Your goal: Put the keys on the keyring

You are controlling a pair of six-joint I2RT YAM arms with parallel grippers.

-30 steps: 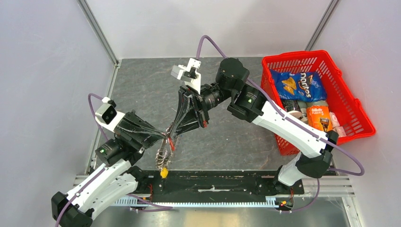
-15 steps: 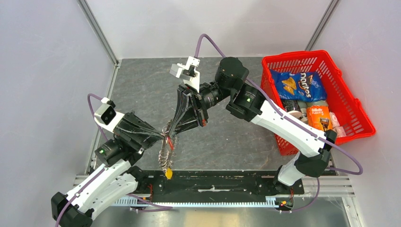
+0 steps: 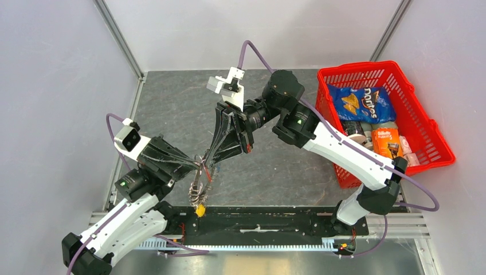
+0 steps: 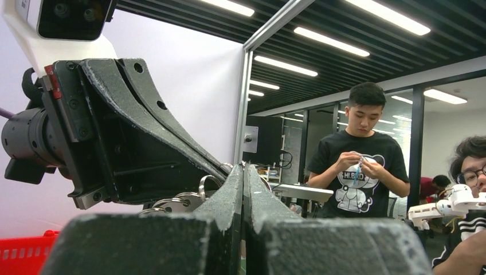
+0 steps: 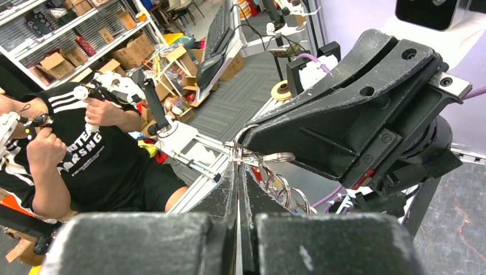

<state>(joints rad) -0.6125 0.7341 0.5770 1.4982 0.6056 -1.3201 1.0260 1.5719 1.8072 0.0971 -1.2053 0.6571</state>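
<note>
A bunch of linked silver split rings (image 3: 199,186) hangs in the air between my two grippers, over the near edge of the table. It carries a red tag (image 3: 208,175) near its top and a yellow tag (image 3: 199,211) at its bottom. No large flat jagged ring shows. My left gripper (image 3: 200,166) and right gripper (image 3: 206,162) meet tip to tip at the top of the bunch, both shut on thin ring wire. The rings show beside the shut left fingers (image 4: 172,200) and beside the shut right fingers (image 5: 281,186). The exact pinch points are hidden.
A red basket (image 3: 441,150) with a chips bag and other packets stands at the right. The grey mat (image 3: 172,109) covers the table. A black rail (image 3: 263,220) runs along the near edge under the hanging bunch.
The hanging bunch swayed slightly right and back. Both grippers stayed shut at the same spot; the right arm shifted only a little.
</note>
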